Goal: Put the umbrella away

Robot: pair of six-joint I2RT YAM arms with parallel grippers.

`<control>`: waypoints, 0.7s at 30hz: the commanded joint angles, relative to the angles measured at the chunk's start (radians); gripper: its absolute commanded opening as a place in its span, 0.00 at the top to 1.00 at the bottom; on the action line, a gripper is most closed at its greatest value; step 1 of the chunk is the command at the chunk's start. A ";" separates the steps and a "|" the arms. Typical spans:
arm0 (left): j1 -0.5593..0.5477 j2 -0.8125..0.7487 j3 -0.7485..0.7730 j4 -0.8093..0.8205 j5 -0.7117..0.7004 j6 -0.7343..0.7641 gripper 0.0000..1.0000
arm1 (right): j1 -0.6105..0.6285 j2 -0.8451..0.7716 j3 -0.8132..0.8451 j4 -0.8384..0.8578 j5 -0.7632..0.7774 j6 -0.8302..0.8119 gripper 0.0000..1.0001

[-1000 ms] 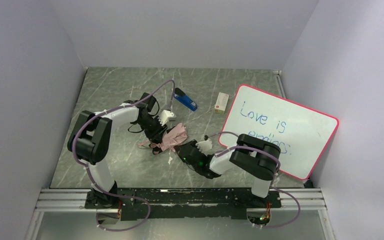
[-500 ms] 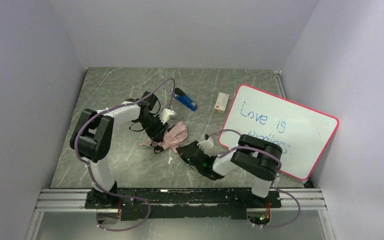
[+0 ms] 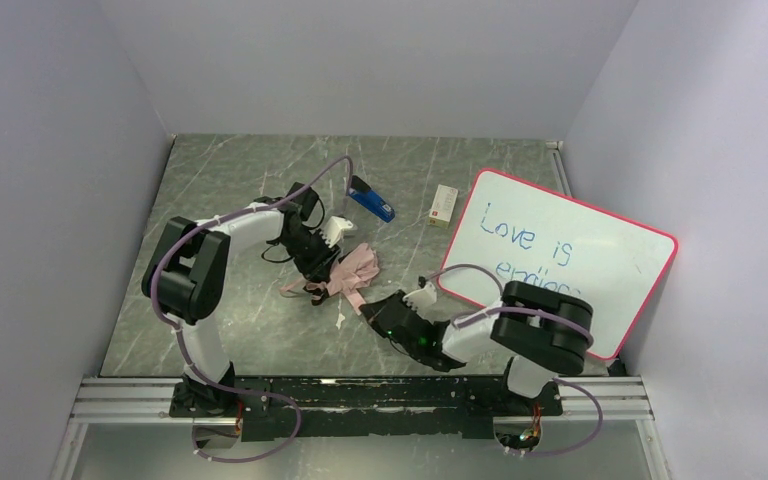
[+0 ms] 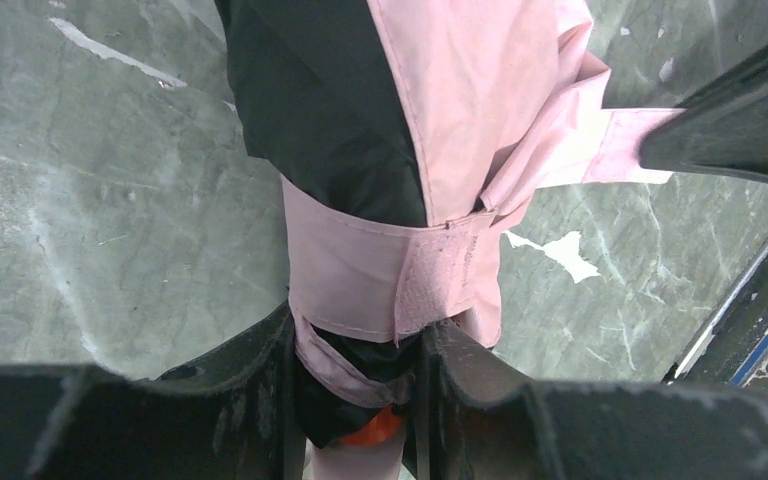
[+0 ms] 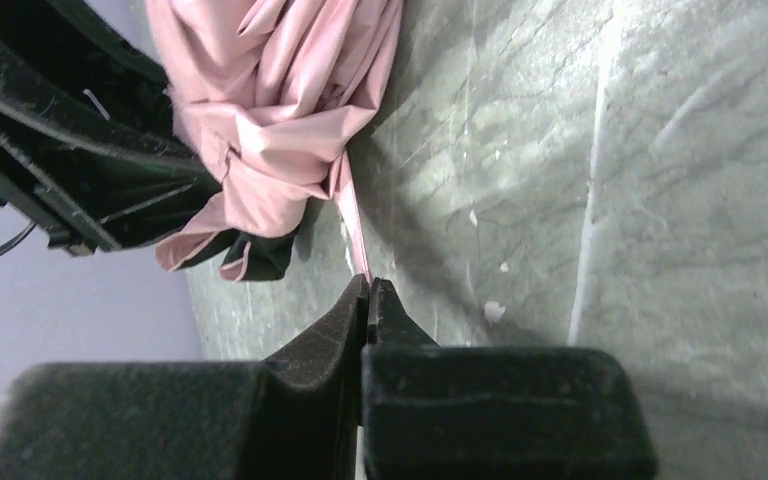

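Observation:
The umbrella is a crumpled pale pink and black bundle lying at mid-table. My left gripper is shut on its handle end. In the left wrist view the fingers clamp the fabric of the umbrella just below its wrapped pink strap. My right gripper sits just near-right of the bundle. Its jaws are pressed together on the thin end of the strap, which runs taut from the right gripper up to the umbrella.
A blue-and-black stapler and a small white box lie behind the umbrella. A pink-framed whiteboard with writing leans at the right. Grey walls close in the left, back and right sides of the marble tabletop.
The right gripper closed on the strap's end and drew back toward the near edge, pulling the strap out. Its arm swung rightward. The left gripper kept its hold.

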 commanded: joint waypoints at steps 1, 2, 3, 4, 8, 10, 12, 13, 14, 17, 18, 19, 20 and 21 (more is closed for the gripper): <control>0.022 0.075 -0.032 0.150 -0.314 0.002 0.95 | 0.058 -0.088 -0.063 -0.145 0.027 -0.019 1.00; 0.022 0.075 -0.032 0.153 -0.318 0.000 0.95 | 0.066 -0.105 -0.071 -0.156 0.030 -0.018 1.00; 0.022 0.073 -0.034 0.155 -0.322 -0.002 0.95 | 0.072 -0.121 -0.077 -0.168 0.034 -0.015 1.00; 0.022 0.073 -0.034 0.157 -0.327 -0.003 0.95 | 0.080 -0.137 -0.085 -0.175 0.037 -0.015 1.00; 0.022 0.062 -0.045 0.168 -0.345 -0.002 0.95 | 0.104 -0.197 -0.113 -0.152 0.051 -0.030 1.00; 0.022 0.055 -0.049 0.170 -0.349 -0.002 0.95 | 0.108 -0.228 -0.123 -0.102 0.061 -0.065 1.00; 0.022 0.049 -0.053 0.170 -0.342 -0.001 0.95 | 0.109 -0.243 -0.108 -0.104 0.083 -0.093 1.00; 0.022 0.048 -0.053 0.166 -0.337 0.000 0.95 | 0.109 -0.246 -0.095 -0.120 0.093 -0.101 1.00; 0.022 0.048 -0.053 0.164 -0.335 0.001 0.95 | 0.107 -0.245 -0.083 -0.126 0.107 -0.113 1.00; 0.020 0.047 -0.059 0.162 -0.334 0.004 0.95 | 0.104 -0.222 -0.069 -0.134 0.149 -0.089 1.00; 0.019 0.046 -0.061 0.162 -0.335 0.006 0.95 | 0.097 -0.208 -0.067 -0.128 0.153 -0.082 1.00; 0.018 0.045 -0.062 0.161 -0.335 0.008 0.95 | 0.091 -0.192 -0.061 -0.130 0.153 -0.078 0.96; 0.017 0.043 -0.063 0.159 -0.334 0.011 0.95 | 0.083 -0.178 -0.049 -0.142 0.150 -0.075 0.93; 0.015 0.043 -0.064 0.158 -0.335 0.014 0.95 | 0.073 -0.163 -0.029 -0.167 0.148 -0.066 0.85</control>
